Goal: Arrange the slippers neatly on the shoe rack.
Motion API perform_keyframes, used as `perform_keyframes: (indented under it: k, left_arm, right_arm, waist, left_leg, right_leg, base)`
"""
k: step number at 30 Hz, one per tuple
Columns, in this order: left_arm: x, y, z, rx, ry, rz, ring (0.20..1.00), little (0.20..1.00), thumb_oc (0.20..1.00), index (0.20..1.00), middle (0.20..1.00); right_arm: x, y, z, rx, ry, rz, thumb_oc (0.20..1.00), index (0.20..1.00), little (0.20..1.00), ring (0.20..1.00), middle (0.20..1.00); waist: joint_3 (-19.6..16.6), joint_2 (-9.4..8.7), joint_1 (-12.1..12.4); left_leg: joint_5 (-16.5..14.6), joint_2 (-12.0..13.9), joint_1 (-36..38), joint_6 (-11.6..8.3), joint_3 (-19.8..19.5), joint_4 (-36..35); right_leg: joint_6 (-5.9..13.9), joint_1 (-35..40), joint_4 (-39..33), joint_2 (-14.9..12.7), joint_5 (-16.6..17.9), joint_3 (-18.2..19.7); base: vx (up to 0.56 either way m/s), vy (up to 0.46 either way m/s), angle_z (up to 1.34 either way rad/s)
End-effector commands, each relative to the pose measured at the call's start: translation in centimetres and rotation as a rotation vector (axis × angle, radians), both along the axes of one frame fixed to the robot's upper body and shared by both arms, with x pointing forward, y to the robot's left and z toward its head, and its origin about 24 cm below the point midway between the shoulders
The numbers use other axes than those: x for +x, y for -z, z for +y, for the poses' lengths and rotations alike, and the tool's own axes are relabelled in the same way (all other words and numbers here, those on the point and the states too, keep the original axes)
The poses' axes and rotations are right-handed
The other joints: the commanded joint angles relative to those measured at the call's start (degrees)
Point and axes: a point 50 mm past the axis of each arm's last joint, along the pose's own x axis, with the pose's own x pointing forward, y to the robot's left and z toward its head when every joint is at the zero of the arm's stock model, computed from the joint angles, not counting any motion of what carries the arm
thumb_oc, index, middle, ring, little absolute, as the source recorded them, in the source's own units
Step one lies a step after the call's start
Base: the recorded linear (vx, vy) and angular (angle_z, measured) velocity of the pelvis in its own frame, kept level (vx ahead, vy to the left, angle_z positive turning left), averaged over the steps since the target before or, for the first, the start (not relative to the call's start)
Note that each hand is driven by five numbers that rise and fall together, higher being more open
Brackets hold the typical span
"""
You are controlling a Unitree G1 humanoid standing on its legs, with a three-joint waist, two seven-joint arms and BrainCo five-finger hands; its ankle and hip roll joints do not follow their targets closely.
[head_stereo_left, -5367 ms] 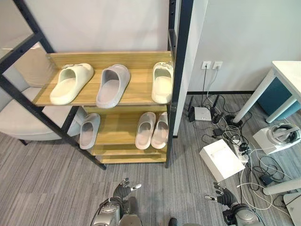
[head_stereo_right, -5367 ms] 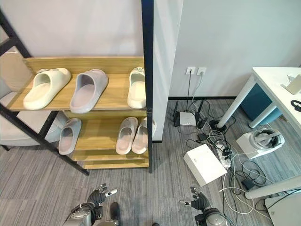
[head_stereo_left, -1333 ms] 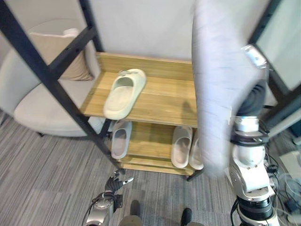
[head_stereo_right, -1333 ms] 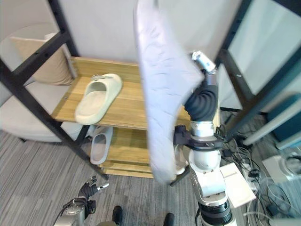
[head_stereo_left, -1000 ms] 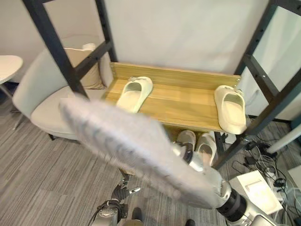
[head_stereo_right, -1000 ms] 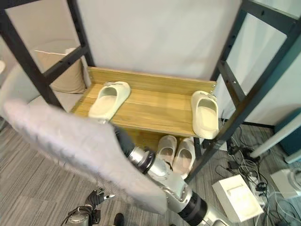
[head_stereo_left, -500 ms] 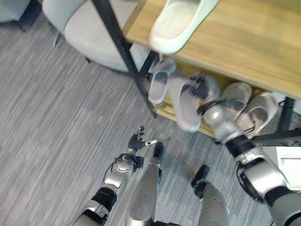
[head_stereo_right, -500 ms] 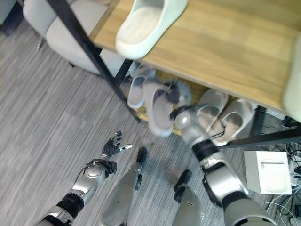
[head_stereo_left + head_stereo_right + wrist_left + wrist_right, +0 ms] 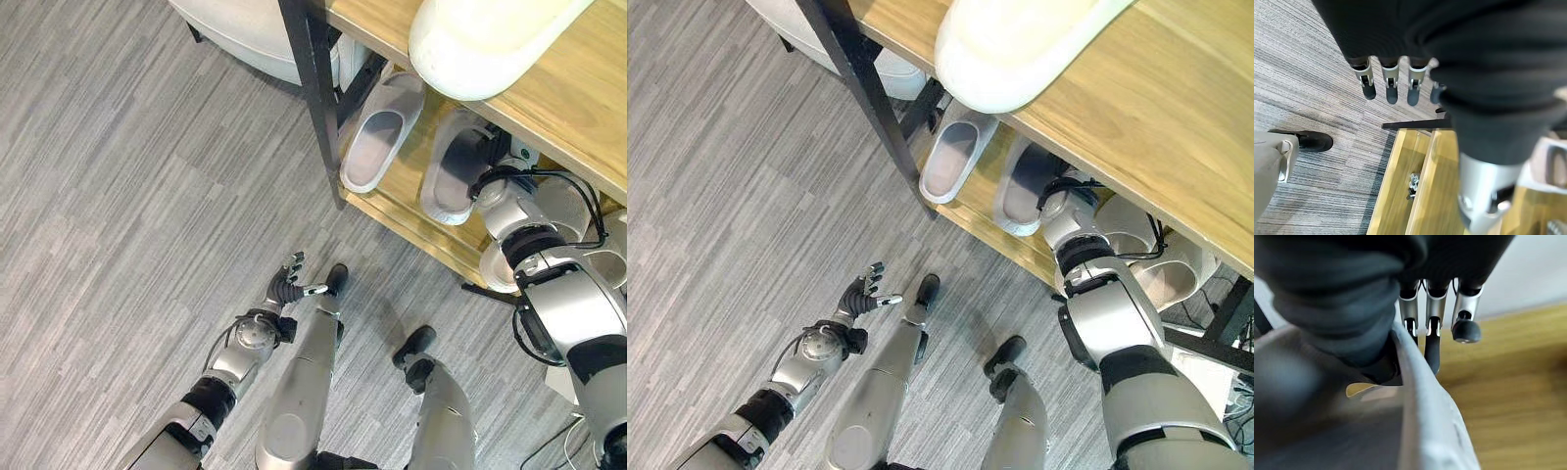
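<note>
Our right hand [image 9: 487, 157] gripped the grey slipper's [image 9: 453, 176] rim, fingers curled over it per wrist view. Vs. 0.5 s earlier, slipper had moved from mid-air onto lower shelf [image 9: 411, 206], beside its mate [image 9: 377, 147]. Left hand [image 9: 284, 291] hung relaxed, empty. Cream slippers [image 9: 1156, 274] partly hidden behind arm.

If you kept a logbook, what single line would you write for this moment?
right hand: gripping grey slipper on lower shelf | left hand: open over floor | second grey slipper: alongside

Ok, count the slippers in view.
5: cream slipper, upper shelf; lower shelf: left grey slipper, second grey slipper in right hand, two pale slippers beside it. More may be hidden.
</note>
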Motion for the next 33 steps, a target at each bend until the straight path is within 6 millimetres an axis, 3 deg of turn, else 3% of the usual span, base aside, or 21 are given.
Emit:
perform_keyframes:
  k: [1,3,4,5,11,12,17,23,28,33]
  left_arm:
    - [0.5,-2.0,-1.0,-0.084,0.002,-0.093,1.0,1.0,1.0,1.0,1.0]
    - [0.6,-2.0,-1.1,-0.09,0.0,-0.093,1.0,1.0,1.0,1.0,1.0]
    - [0.7,-2.1,-1.2,-0.092,-0.005,-0.093,1.0,1.0,1.0,1.0,1.0]
    - [0.9,-2.1,-1.4,-0.092,-0.004,-0.091,1.0,1.0,1.0,1.0,1.0]
    - [1.4,-2.4,-2.0,-0.099,-0.006,-0.09,1.0,1.0,1.0,1.0,1.0]
    - [1.3,-1.9,-1.6,-0.083,-0.024,-0.075,1.0,1.0,1.0,1.0,1.0]
    - [0.7,-0.4,0.0,-0.042,-0.112,-0.019,1.0,1.0,1.0,1.0,1.0]
    - [0.7,-0.2,0.0,-0.034,-0.115,-0.013,1.0,1.0,1.0,1.0,1.0]
    - [0.8,-0.3,-0.5,-0.023,-0.077,-0.015,1.0,1.0,1.0,1.0,1.0]
    - [1.1,-0.4,-0.5,-0.008,-0.073,-0.014,1.0,1.0,1.0,1.0,1.0]
  right_arm:
    - [-0.4,-4.2,-1.7,-0.067,0.038,-0.128,0.2,0.2,0.2,0.2,0.2]
    - [-0.4,-4.3,-1.9,-0.069,0.047,-0.117,0.2,0.2,0.2,0.2,0.2]
    - [-0.3,-4.1,-1.9,-0.058,0.051,-0.101,0.884,0.884,0.884,0.884,0.884]
    - [-0.1,-4.0,-1.8,-0.025,0.05,-0.07,1.0,1.0,1.0,1.0,1.0]
    - [0.7,-2.3,1.2,0.053,-0.066,0.006,1.0,1.0,1.0,1.0,1.0]
    - [0.7,-1.2,2.0,0.143,-0.085,-0.019,1.0,1.0,1.0,1.0,1.0]
    - [-0.5,3.5,3.6,0.424,-0.101,-0.086,1.0,1.0,1.0,1.0,1.0]
    - [-0.7,7.5,5.1,0.626,-0.143,0.051,1.0,1.0,1.0,1.0,1.0]
    - [-0.4,8.4,6.9,0.727,-0.21,0.131,1.0,1.0,1.0,1.0,1.0]
    - [0.1,7.1,9.5,0.944,-0.305,0.088,1.0,1.0,1.0,1.0,1.0]
  waist:
    - [0.0,1.43,1.2]
    - [0.2,1.59,1.2]
    - [0.3,1.62,1.1]
    - [0.5,1.56,1.1]
    - [0.5,0.3,-0.6]
    - [0.4,0.12,-1.5]
    - [-0.6,-1.4,-4.5]
    - [-0.6,-1.46,-4.8]
    - [0.1,-0.55,-3.0]
    - [0.6,-0.32,-1.4]
  left_leg:
    - [-7.1,0.4,-0.2,-0.09,0.0,4.6]
    - [-7.0,0.3,-0.3,-0.04,0.0,4.4]
    - [-7.0,0.2,-0.3,-0.03,0.1,4.4]
    - [-7.0,0.2,-0.3,0.02,0.3,4.5]
    - [-8.0,0.5,1.9,0.08,1.3,4.8]
    - [-6.0,0.9,2.6,0.32,2.0,3.2]
    - [-5.2,1.9,7.3,0.07,3.8,-1.1]
    - [-5.4,2.1,7.8,0.37,4.7,-0.8]
    - [-5.0,1.8,7.5,0.38,4.2,-1.6]
    - [-4.8,1.4,7.3,0.4,3.8,-1.8]
  right_leg:
    - [1.54,3.4,0.8,0.9,-0.5,3.4]
    - [1.49,3.2,0.8,0.8,-0.5,3.6]
    - [1.47,3.0,0.9,0.8,-0.4,3.6]
    - [1.43,3.0,0.9,0.9,-0.4,3.7]
    - [1.09,4.4,0.5,0.9,-0.5,5.0]
    - [0.77,5.2,-1.9,0.8,2.0,4.8]
    - [1.62,8.9,-7.5,1.2,4.9,6.0]
    - [1.89,9.8,-9.1,1.1,5.9,6.5]
    - [2.04,10.5,-10.2,1.1,6.1,5.3]
    - [2.19,11.0,-10.3,1.0,6.2,4.6]
  base:
    - [0.0,0.0,0.0]
    - [0.0,0.0,0.0]
    - [0.0,0.0,0.0]
    - [0.0,0.0,0.0]
    - [-0.01,0.028,-0.07]
    - [-0.08,0.09,-0.15]
    - [0.0,0.074,-0.31]
    - [-0.01,0.018,-0.18]
    - [0.0,-0.034,0.05]
    - [0.02,-0.014,0.08]
